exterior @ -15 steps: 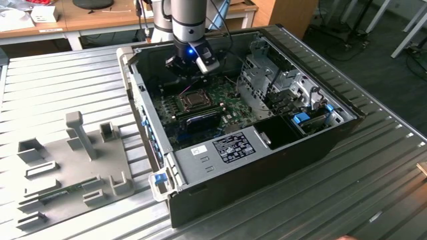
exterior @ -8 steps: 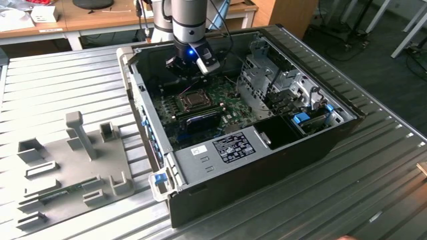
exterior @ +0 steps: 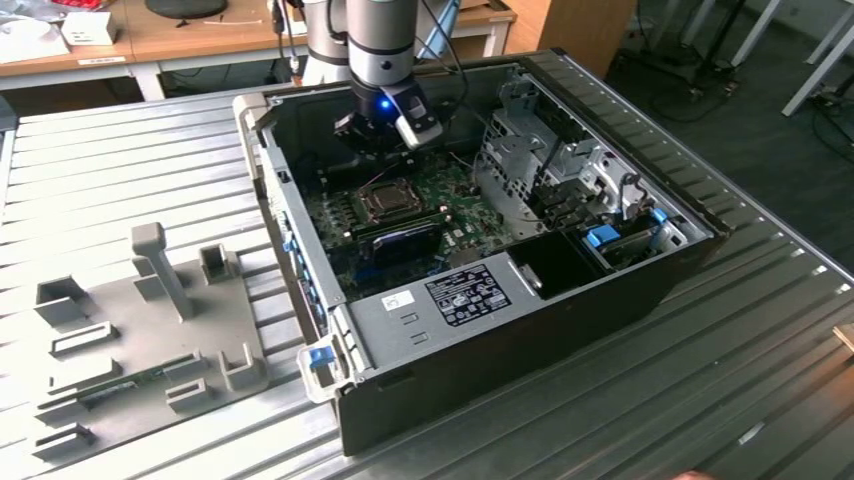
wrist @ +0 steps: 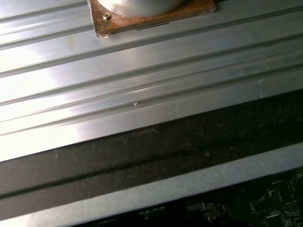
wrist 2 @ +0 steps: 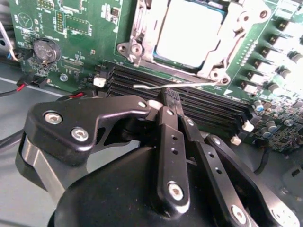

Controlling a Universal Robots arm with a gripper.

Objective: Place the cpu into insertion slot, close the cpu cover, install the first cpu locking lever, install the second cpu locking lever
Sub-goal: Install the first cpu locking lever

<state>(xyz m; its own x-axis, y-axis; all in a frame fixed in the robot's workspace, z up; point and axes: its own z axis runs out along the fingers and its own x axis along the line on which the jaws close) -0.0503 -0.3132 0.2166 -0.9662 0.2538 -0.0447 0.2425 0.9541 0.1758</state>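
The cpu (wrist 2: pixel 189 30), with a pale metal top, lies in the insertion slot (exterior: pixel 387 198) on the green board (wrist 2: pixel 80 28) inside the open computer case. The cpu cover (wrist 2: pixel 142 33), a silvery frame, lies down around the cpu. One thin wire locking lever (wrist 2: pixel 199 85) runs along the socket's edge, above the long black memory slots (wrist 2: pixel 213 106). My gripper (wrist 2: pixel 169 97) is shut with nothing between its black fingers (wrist 2: pixel 166 142). Its tips are right at that lever. In the exterior view my gripper (exterior: pixel 378 135) hangs inside the case just behind the socket.
The black case wall (wrist: pixel 142 161) and ribbed metal table (wrist: pixel 142 80) run close by. A drive cage (exterior: pixel 534 160) and cables stand at the exterior view's right of the board. A grey fixture plate (exterior: pixel 134 330) lies at the exterior view's left. A coin battery (wrist 2: pixel 46 51) sits on the board.
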